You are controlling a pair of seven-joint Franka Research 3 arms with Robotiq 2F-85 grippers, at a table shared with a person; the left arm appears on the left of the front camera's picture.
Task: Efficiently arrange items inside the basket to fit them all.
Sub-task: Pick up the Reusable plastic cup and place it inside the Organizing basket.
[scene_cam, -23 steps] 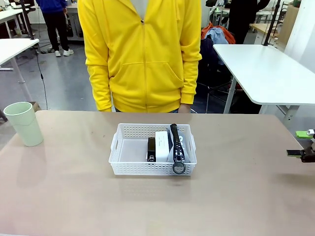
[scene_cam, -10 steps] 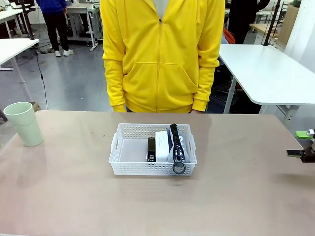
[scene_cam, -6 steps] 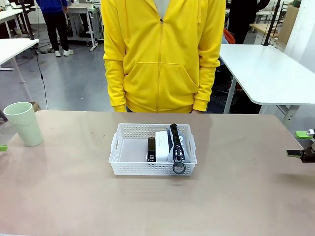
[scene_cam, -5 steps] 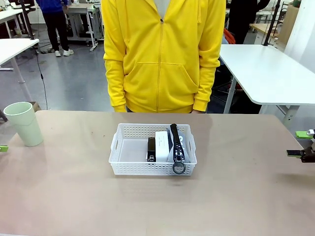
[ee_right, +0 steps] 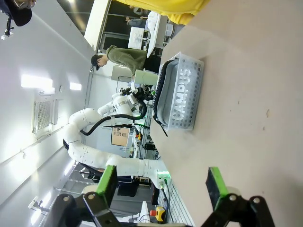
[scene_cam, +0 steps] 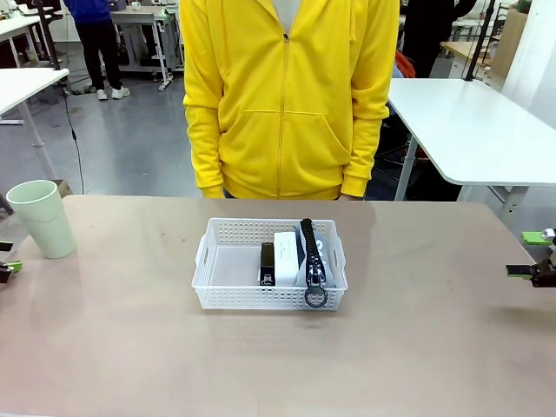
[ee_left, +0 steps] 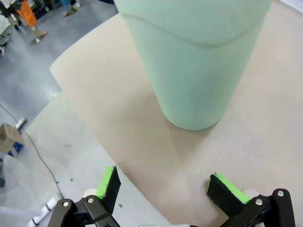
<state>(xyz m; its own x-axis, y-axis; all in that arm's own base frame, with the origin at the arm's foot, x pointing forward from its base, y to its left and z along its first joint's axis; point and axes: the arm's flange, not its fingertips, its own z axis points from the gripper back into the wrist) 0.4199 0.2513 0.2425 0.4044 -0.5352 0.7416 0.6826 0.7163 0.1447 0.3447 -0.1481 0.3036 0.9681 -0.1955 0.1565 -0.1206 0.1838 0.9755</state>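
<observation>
The white perforated basket (scene_cam: 261, 298) sits mid-table. Its right half holds a small black stapler (scene_cam: 267, 263), a white box (scene_cam: 285, 256) and a grey pouch (scene_cam: 311, 261) standing on edge, zipper up, with the ring pull hanging over the front rim. The basket's left half is bare. The pale green cup (scene_cam: 42, 218) stands upright at the table's left end. My left gripper (scene_cam: 4, 257) is open just short of it, and in the left wrist view the cup (ee_left: 199, 61) looms ahead of the open left gripper (ee_left: 165, 189). My right gripper (scene_cam: 530, 254) hangs open at the table's right edge.
A person in a yellow hoodie (scene_cam: 287, 95) stands at the far side, hands down off the table. In the right wrist view the basket (ee_right: 187, 94) lies well ahead of the open right gripper (ee_right: 161, 184). White tables stand behind.
The left gripper's tips have come into view at the table's left edge, nearing the cup. The person stepped slightly to the right earlier. The basket, its contents and the right gripper are unmoved.
</observation>
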